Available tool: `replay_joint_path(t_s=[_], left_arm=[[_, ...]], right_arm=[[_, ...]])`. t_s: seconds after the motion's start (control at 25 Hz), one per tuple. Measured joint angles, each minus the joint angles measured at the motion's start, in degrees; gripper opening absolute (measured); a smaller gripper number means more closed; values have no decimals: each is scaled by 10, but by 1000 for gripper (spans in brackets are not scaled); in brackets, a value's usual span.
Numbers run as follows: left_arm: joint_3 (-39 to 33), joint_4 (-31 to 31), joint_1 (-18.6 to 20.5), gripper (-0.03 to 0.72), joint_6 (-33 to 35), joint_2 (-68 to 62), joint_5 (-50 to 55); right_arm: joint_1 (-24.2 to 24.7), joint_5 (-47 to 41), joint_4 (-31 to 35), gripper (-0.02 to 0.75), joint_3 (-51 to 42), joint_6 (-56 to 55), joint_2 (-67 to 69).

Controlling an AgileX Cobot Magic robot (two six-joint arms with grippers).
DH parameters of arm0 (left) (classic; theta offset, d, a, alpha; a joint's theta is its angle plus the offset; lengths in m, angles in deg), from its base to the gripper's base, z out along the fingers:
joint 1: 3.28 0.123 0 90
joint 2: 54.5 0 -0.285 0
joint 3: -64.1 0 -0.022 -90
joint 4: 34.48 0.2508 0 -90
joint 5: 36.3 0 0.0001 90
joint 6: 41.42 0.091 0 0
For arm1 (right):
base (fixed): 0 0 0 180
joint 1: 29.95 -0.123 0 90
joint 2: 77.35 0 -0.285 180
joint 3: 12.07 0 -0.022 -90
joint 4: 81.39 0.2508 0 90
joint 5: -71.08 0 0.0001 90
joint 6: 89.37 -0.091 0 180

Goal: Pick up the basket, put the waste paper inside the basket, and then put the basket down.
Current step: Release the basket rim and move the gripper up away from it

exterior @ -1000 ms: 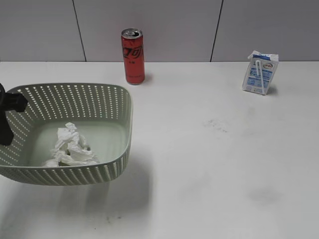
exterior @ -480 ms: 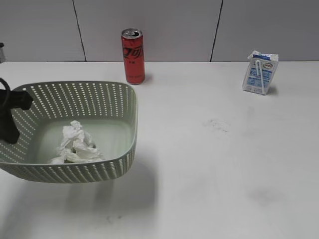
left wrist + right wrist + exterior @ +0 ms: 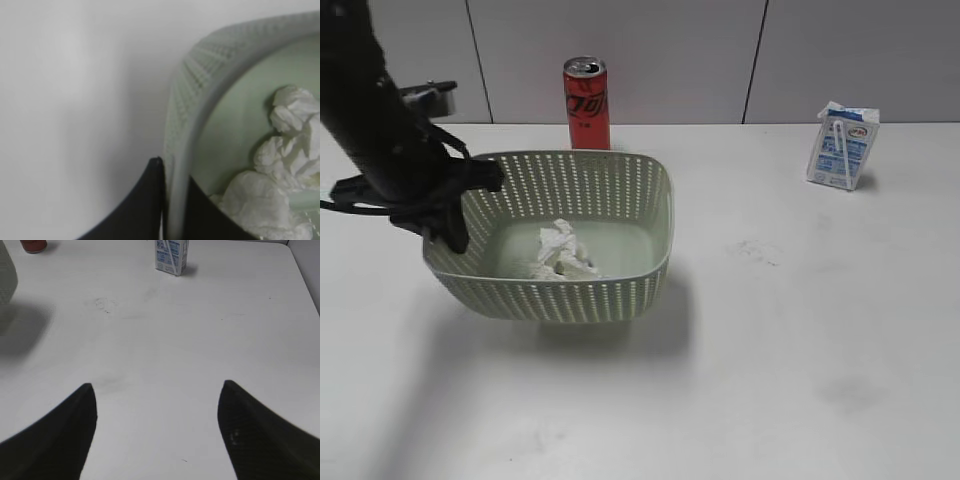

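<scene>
The sage-green perforated basket (image 3: 620, 215) hangs tilted above the table at centre left, its shadow beneath it. Crumpled white waste paper (image 3: 560, 252) lies inside it, also seen in the left wrist view (image 3: 287, 150). My left gripper (image 3: 455, 215) is shut on the basket's left rim; in the left wrist view (image 3: 172, 200) one dark finger sits outside the rim (image 3: 192, 100) and one inside. My right gripper (image 3: 156, 390) is open and empty above bare table; it is out of the exterior view.
A red drink can (image 3: 586, 112) stands at the back, just behind the basket. A blue-and-white carton (image 3: 842, 146) stands at the back right, also in the right wrist view (image 3: 171, 255). The white table top (image 3: 800, 330) stretches to the right and front.
My left arm has carried the basket to the right, from the left edge toward the centre. The paper stayed inside. The arm now shows more in the exterior view.
</scene>
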Motion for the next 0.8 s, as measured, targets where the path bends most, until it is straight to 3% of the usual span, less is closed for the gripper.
replay_joint_path(t_s=[0.24, 0.32, 0.4, 0.6, 0.68, 0.8], left_arm=[[43, -4, -11, 16, -1, -85, -4], [43, -4, -11, 64, -1, -91, -4], [44, -6, -11, 167, -1, -92, -4], [45, -8, -10, 592, -1, -80, 7], [45, -8, -7, 653, -1, -64, 18], [47, -4, 12, 669, -1, -26, 34]], right_arm=[[0, 0, 0, 571, 0, 0, 0], [0, 0, 0, 571, 0, 0, 0], [0, 0, 0, 571, 0, 0, 0], [0, 0, 0, 571, 0, 0, 0], [0, 0, 0, 571, 0, 0, 0], [0, 0, 0, 571, 0, 0, 0]])
